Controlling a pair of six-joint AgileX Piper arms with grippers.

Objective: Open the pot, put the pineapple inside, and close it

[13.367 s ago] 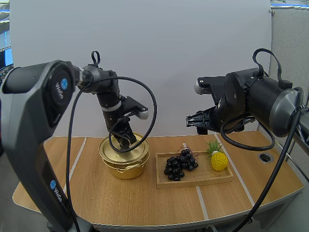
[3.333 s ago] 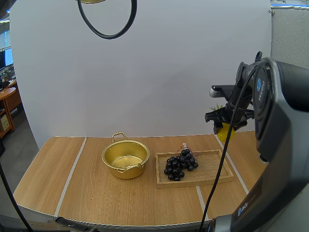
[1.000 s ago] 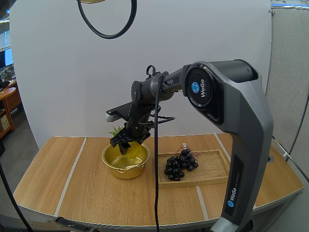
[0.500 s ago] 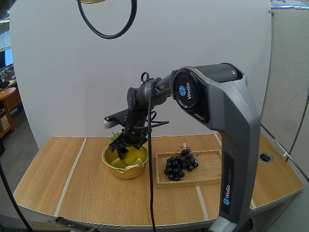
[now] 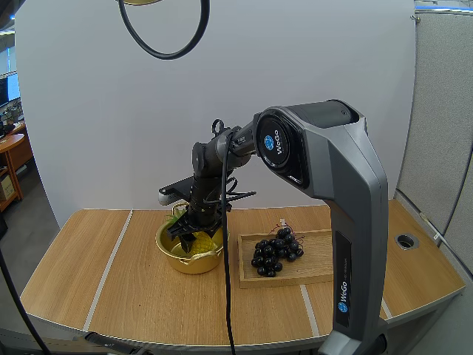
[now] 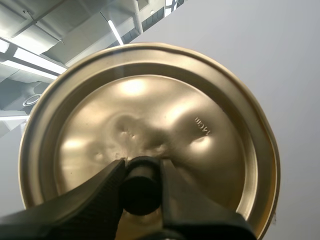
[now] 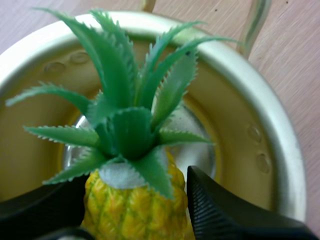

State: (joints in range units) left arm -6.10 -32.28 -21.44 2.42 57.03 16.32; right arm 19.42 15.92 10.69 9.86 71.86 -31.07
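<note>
- Wooden table [image 5: 140, 296] carries the pot [image 5: 194, 260], already open.
- Right gripper [image 7: 135, 220] pinches the pineapple [image 7: 131, 135] low inside the pot, not yet released.
- Left gripper [image 6: 141, 192] clamps the lid [image 6: 200, 120] by its knob, held aloft; closing remains.

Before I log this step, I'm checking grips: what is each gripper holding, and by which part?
Left gripper pinches the lid by its knob; right gripper holds the pineapple by its yellow body.
</note>
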